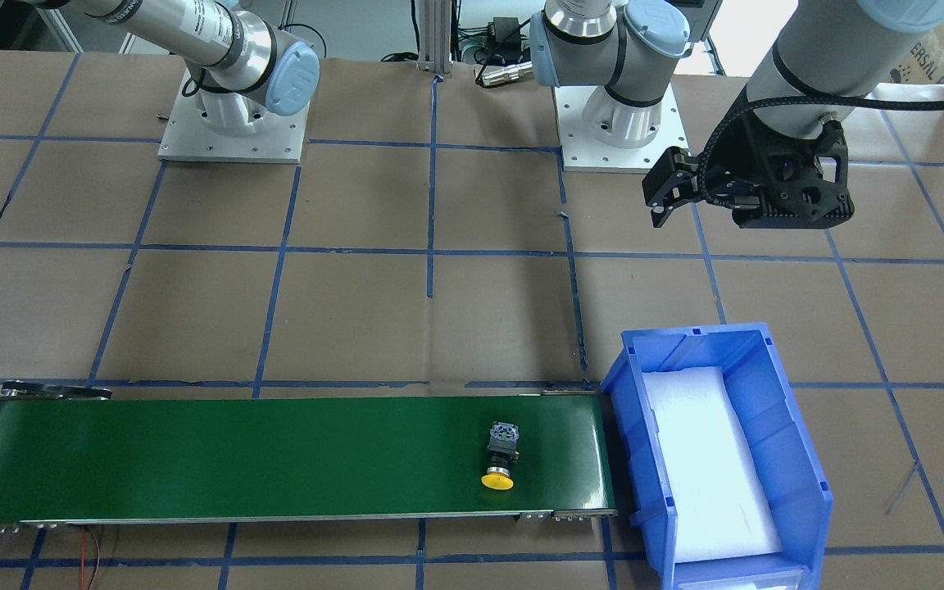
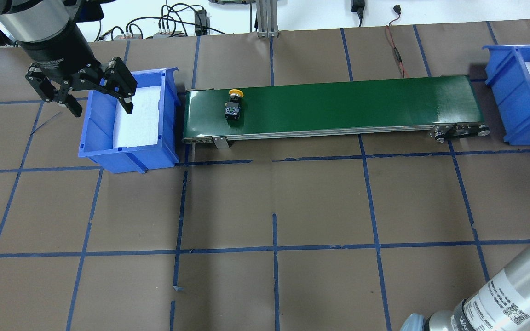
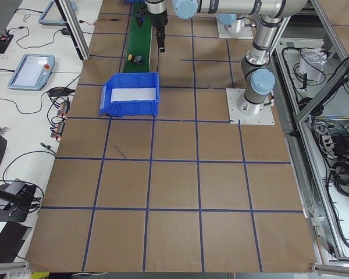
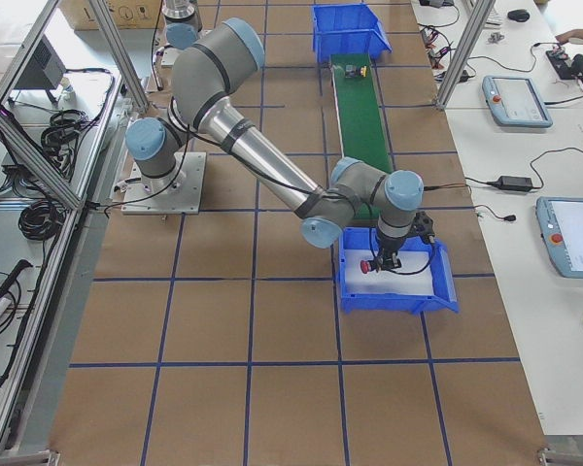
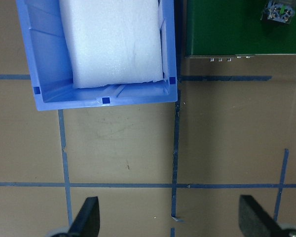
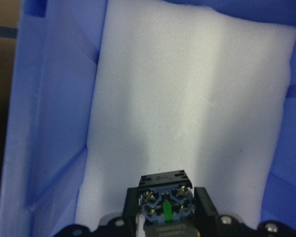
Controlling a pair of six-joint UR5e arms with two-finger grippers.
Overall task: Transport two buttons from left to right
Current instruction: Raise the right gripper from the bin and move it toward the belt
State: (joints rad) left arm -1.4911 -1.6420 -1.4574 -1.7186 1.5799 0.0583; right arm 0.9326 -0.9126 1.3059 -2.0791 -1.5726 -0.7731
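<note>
1. A conveyor belt (image 2: pixel 338 103) runs left to right across the far side of the tabletop (image 2: pixel 292 207).
2. A left bin (image 2: pixel 127 158) and a right bin (image 2: pixel 509 105) sit just beside its ends.
3. The first button (image 2: pixel 233 106) lies on the belt near its left end.
4. The second button (image 4: pixel 369 265) sits inside the right bin, between the fingers of the right hand (image 4: pixel 389 260).
5. The left hand (image 2: pixel 101 109) hangs near the left bin.

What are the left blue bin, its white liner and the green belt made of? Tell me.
Left blue bin: likely moulded plastic, ribbed glossy walls. White liner: apparently foam, matte, finely textured. Green belt: probably rubber or PVC, smooth with sheen.
</note>
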